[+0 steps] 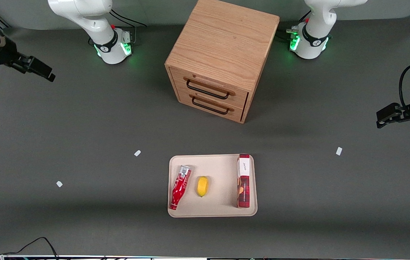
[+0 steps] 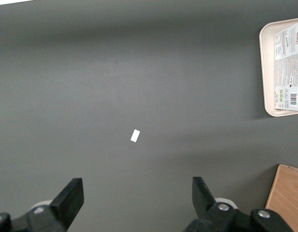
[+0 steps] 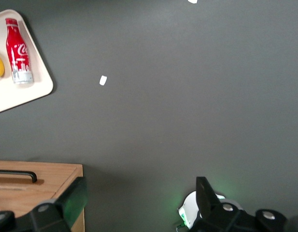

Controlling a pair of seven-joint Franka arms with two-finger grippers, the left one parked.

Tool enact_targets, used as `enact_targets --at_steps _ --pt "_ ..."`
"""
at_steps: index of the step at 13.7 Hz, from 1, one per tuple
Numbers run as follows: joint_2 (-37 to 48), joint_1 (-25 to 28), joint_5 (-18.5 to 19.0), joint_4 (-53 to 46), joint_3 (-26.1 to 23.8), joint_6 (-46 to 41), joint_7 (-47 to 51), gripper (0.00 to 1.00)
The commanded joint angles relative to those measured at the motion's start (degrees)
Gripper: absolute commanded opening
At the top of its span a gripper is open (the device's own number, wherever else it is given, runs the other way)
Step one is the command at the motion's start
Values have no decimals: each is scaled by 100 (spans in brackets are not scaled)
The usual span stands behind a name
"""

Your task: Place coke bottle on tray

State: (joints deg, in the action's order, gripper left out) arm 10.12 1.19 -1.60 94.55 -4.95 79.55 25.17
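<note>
The coke bottle (image 1: 180,187) lies on its side on the beige tray (image 1: 223,169), along the tray's edge toward the working arm's end, cap pointing at the front camera. It also shows in the right wrist view as the coke bottle (image 3: 18,50) on the tray (image 3: 40,87). My gripper (image 1: 47,73) hangs raised at the working arm's end of the table, well away from the tray. In its own wrist view the gripper (image 3: 139,193) is open with nothing between its fingers.
A yellow lemon (image 1: 202,186) and a red and white box (image 1: 243,180) also lie on the tray. A wooden two-drawer cabinet (image 1: 223,54) stands farther from the front camera than the tray. Small white tape marks (image 1: 137,153) dot the grey table.
</note>
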Motion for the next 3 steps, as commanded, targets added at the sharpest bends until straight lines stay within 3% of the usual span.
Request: enact_targets --at_steps 1,3 --pt "-193 21 -112 -267 47 88 14 100" --pt "-501 21 -104 -716 47 -149 23 100"
